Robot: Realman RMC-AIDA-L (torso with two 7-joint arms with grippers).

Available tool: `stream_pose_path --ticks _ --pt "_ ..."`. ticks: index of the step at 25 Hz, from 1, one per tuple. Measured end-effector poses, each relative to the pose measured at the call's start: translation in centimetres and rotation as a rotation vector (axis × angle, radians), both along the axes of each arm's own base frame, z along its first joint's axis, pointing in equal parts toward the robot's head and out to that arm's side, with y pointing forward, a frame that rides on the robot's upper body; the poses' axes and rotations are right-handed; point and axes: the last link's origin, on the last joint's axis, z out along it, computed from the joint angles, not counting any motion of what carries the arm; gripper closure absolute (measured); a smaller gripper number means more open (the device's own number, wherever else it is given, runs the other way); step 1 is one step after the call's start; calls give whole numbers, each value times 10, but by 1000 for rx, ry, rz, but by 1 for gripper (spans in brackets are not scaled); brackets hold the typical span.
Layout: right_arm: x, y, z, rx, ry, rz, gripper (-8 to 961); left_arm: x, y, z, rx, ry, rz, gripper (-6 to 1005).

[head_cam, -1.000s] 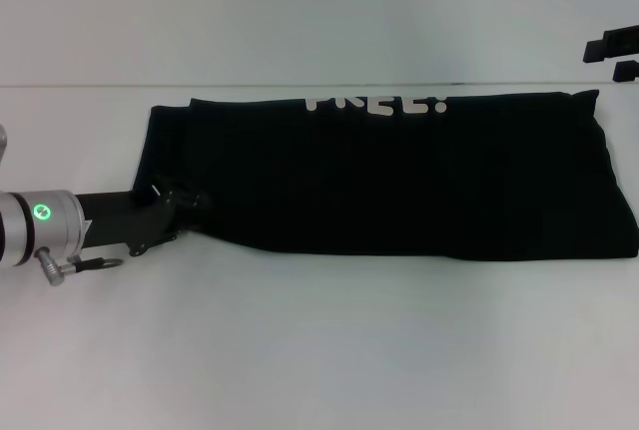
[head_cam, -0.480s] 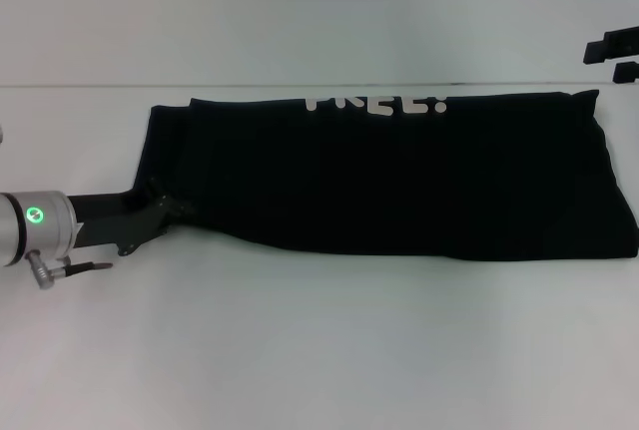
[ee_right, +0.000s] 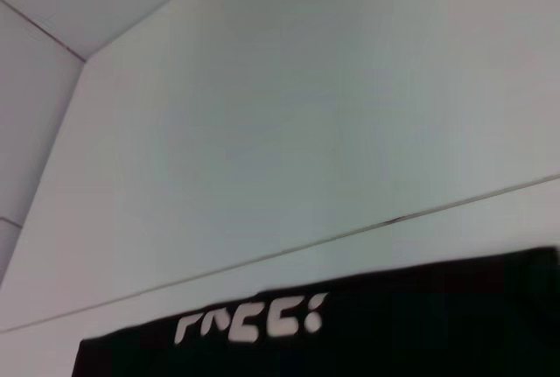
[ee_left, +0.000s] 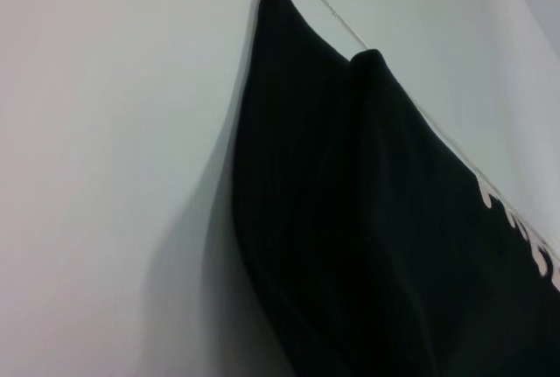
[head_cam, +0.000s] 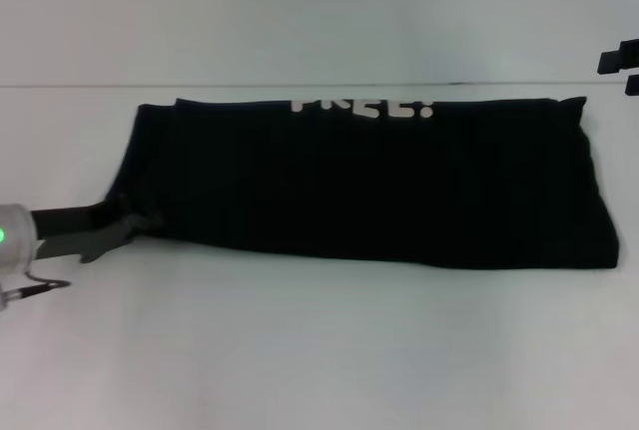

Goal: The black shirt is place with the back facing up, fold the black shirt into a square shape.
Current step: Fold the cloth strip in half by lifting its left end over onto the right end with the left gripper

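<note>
Touching black shirt (head_cam: 369,186) left edge: left gripper (head_cam: 130,222) | finger spread: shut | right gripper: partly seen

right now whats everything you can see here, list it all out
black shirt: one, black, folded into a long band lying across the far half of the table
white lettering: one line, white, partly showing along the shirt's far edge
table: one, white, bearing the shirt
left pincer: one, black on a silver wrist, at the shirt's near left corner; its fingers are shut
right pincer: one, black, only a bit showing at the far right edge, apart from the shirt
</note>
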Motion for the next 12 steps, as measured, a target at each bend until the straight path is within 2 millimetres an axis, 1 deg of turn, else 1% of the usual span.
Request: stream_pose_path --ticks 7,12 --pt "7 -3 5 23 23 -23 397 -21 -14 19 44 49 23 962" --pt "7 -5 8 14 24 -24 401 -29 -20 28 67 71 40 962"
